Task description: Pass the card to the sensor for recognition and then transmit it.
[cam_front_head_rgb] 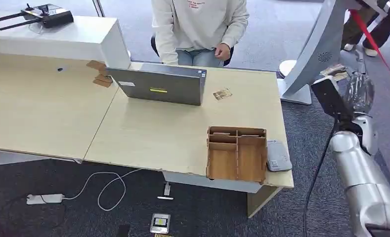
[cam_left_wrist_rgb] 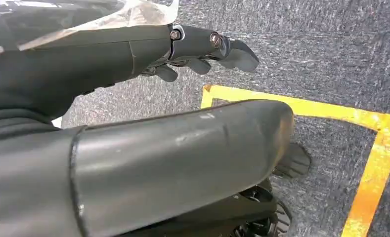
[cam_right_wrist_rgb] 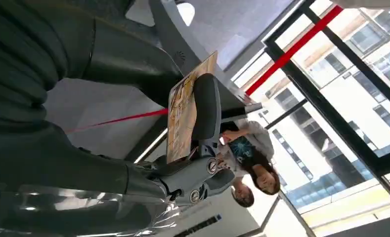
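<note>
Head view shows a pale wooden desk [cam_front_head_rgb: 148,133] with a wooden organizer box [cam_front_head_rgb: 236,154] near its front right corner; the box is split into compartments, two larger ones toward the front and narrower ones behind, and what lies in the narrow ones cannot be made out. Just beside the box on its right lies a small grey sensor pad [cam_front_head_rgb: 278,156], flat on the desk edge. A grey laptop [cam_front_head_rgb: 159,84] stands open with its back to the robot, and a second card [cam_front_head_rgb: 222,94] lies flat on the desk to the right of it. A person in a white sweatshirt [cam_front_head_rgb: 198,27] sits behind the desk. The right hand [cam_front_head_rgb: 357,91] is raised off to the right of the desk, well apart from the sensor pad. In the right wrist view this hand [cam_right_wrist_rgb: 193,148] pinches the card [cam_right_wrist_rgb: 183,116] between the thick thumb and a dark finger [cam_right_wrist_rgb: 206,106] laid along its face; the card's long axis runs along that finger, its free end pointing away from the palm. The left hand [cam_left_wrist_rgb: 193,52] hangs over grey carpet [cam_left_wrist_rgb: 331,59] with yellow floor tape [cam_left_wrist_rgb: 375,163], its fingers loosely curled and holding nothing.
</note>
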